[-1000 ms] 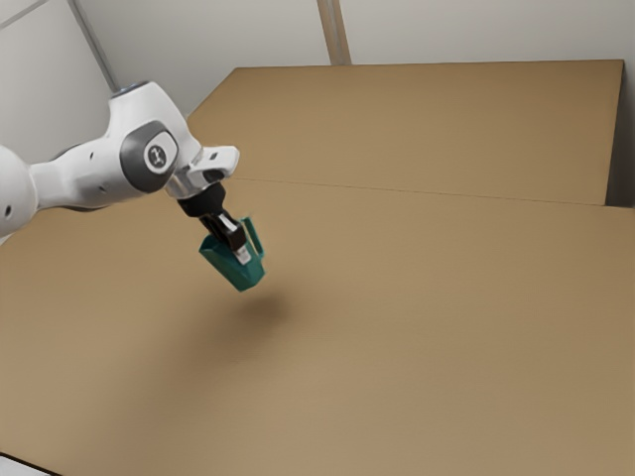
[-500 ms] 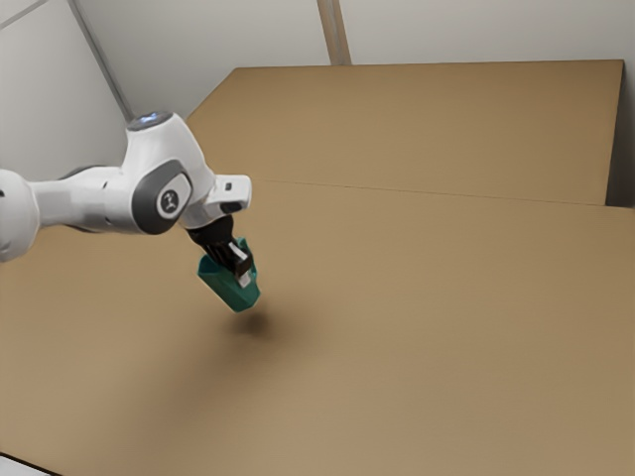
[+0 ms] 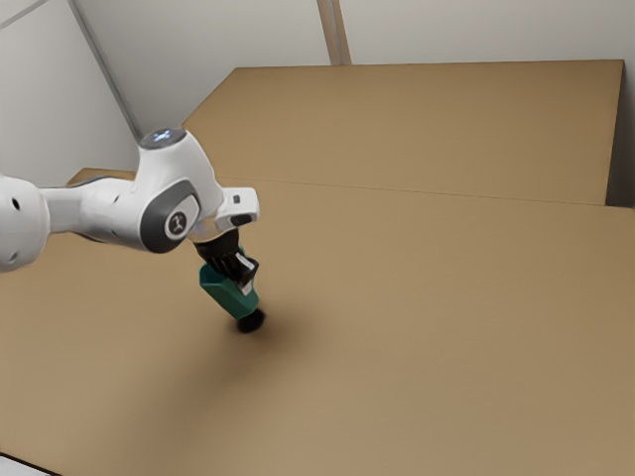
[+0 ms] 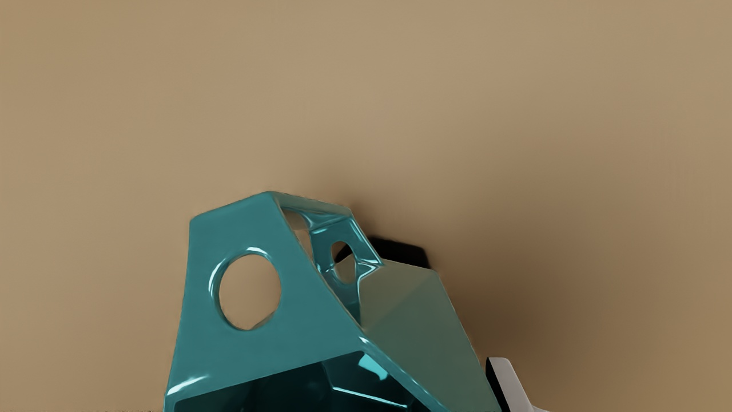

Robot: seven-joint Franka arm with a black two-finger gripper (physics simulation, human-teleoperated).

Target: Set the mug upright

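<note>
Our black two-finger hand [image 3: 246, 284] is closed on the glossy teal, faceted mug [image 3: 224, 290] — tilted, its lower end near, perhaps touching, the plain brown tabletop [image 3: 417, 337].

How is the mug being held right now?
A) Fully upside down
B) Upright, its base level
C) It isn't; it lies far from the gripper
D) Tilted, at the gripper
D: in the exterior view the mug leans at a slant, with the gripper on it.
</note>
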